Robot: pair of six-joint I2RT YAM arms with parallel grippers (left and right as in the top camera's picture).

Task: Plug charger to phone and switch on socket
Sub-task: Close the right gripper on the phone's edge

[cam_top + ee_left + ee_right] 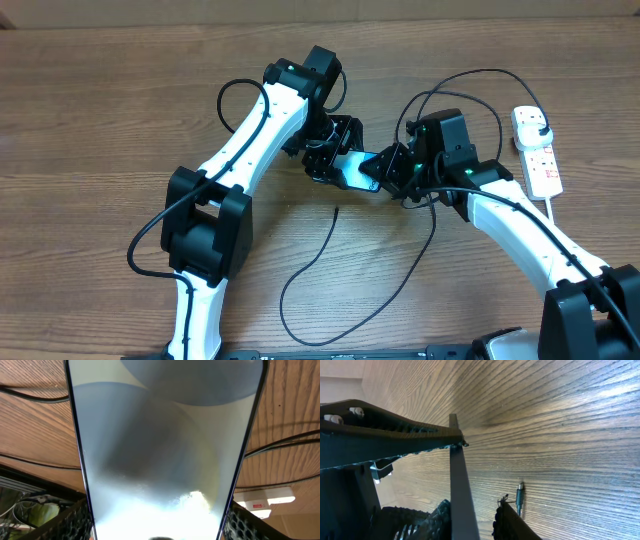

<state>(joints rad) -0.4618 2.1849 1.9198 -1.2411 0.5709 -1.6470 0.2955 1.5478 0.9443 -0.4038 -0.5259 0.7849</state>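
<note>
Phone [352, 172] held off the table at centre, clamped across its width by left gripper [328, 162]. Right gripper [390, 175] straddles the phone's other end; whether it grips cannot be told. Charger [520, 494] tip lies loose on the wood below. Best practice: steady phone, port exposed. Socket [540, 152] well apart at right; cables crowd the middle, open room front-left.

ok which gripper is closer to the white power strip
Right. The right gripper is at the end of the phone nearer the power strip; the left gripper holds the phone at its other end, farther off.
</note>
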